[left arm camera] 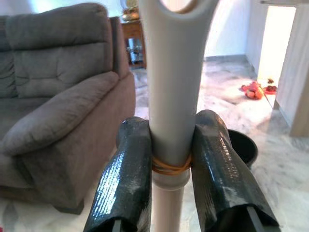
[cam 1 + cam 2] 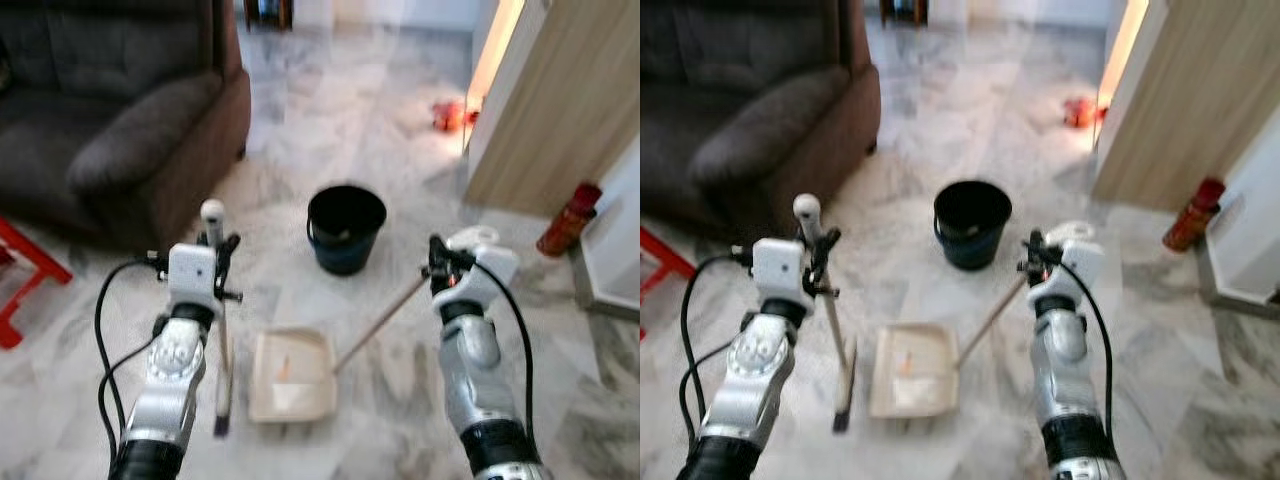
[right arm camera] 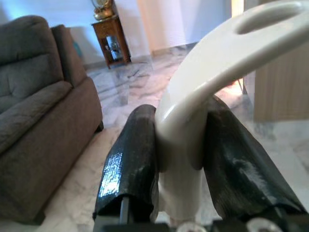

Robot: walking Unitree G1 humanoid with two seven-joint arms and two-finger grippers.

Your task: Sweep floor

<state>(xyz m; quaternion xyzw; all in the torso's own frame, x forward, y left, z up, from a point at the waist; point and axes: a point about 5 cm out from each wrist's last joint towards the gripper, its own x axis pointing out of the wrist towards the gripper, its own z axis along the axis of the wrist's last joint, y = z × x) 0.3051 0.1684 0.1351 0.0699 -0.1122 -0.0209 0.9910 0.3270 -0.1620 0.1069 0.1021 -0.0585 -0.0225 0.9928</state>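
My left gripper (image 2: pixel 222 245) is shut on the broom handle (image 1: pixel 171 96), a pale upright stick whose brush head (image 2: pixel 222 400) rests on the marble floor. My right gripper (image 2: pixel 437 262) is shut on the white grip (image 3: pixel 193 121) of the dustpan handle (image 2: pixel 380 325), which slants down to the cream dustpan (image 2: pixel 292 375) lying flat on the floor between my arms. A little debris lies inside the pan. A black bucket (image 2: pixel 345 228) stands just beyond the dustpan.
A dark brown sofa (image 2: pixel 110 120) stands at the left. A wooden door panel (image 2: pixel 560 110) and a red extinguisher (image 2: pixel 568 220) are at the right. A red frame (image 2: pixel 25 280) sits at far left. Red objects (image 2: pixel 450 115) lie by the doorway.
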